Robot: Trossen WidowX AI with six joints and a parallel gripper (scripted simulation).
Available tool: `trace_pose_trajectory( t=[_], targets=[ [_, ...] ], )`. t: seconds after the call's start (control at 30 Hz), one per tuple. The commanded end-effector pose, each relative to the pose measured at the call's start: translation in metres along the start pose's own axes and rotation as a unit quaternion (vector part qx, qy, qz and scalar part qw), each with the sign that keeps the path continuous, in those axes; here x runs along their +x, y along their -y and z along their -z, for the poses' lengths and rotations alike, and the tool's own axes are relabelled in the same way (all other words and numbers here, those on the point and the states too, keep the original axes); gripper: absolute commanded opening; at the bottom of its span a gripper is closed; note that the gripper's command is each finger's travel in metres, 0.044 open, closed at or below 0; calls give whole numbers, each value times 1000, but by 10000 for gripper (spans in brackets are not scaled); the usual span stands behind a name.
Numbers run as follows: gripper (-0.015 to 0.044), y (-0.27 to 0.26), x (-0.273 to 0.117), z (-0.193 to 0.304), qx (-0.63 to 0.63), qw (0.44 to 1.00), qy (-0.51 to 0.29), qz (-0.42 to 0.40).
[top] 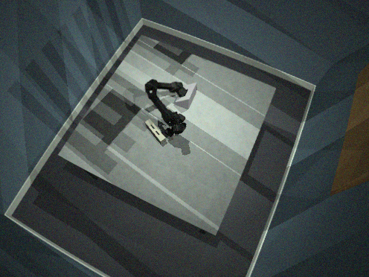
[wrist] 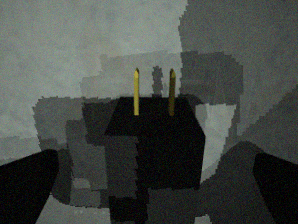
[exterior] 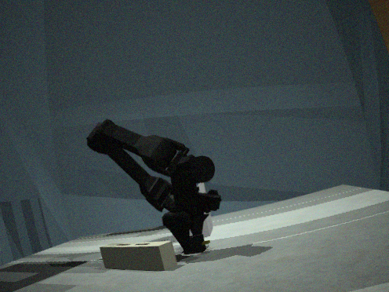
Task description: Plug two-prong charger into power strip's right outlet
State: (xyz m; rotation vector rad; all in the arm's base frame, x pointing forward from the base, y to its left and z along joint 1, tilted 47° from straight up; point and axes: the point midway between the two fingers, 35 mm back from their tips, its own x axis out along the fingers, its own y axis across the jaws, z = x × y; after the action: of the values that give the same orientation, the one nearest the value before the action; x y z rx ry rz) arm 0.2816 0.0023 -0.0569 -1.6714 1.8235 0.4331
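Note:
The cream power strip (top: 160, 136) (exterior: 137, 257) lies on the table, with two dark outlet recesses in its top face. The black charger (wrist: 170, 160) (exterior: 194, 248) lies on the table beside the strip's near end, its two gold prongs (wrist: 136, 95) pointing sideways, away from the strip. They point to the top of the wrist view. My gripper (wrist: 157, 162) (exterior: 191, 239) is open and low over the charger, one finger on each side of its body with a gap to both. In the top view the arm hides the charger.
A pale wedge-shaped block (top: 191, 97) (exterior: 208, 226) stands behind the gripper, close to the arm's upper links. A raised pale rim (top: 297, 143) runs round the dark area outside the table top. Patchy shadows cross the table.

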Motion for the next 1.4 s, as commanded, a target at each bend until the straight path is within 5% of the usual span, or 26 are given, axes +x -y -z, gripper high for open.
trace_pose_trajectory(
  t=[0.0,0.07,0.47,0.67,0.77,1.37],
  targets=[
    [440,-2,7,0,-4,1000,-3,0],
    [440,-2,7,0,-4,1000,-3,0],
    [125,-1,4,0,0,1000,-1,-1],
    [85,-1,4,0,0,1000,-1,-1],
    [6,0,-1,0,-1,1000,-1,-1],
    [0,-5,-50,8,11,1000,-1,-1]
  ],
)
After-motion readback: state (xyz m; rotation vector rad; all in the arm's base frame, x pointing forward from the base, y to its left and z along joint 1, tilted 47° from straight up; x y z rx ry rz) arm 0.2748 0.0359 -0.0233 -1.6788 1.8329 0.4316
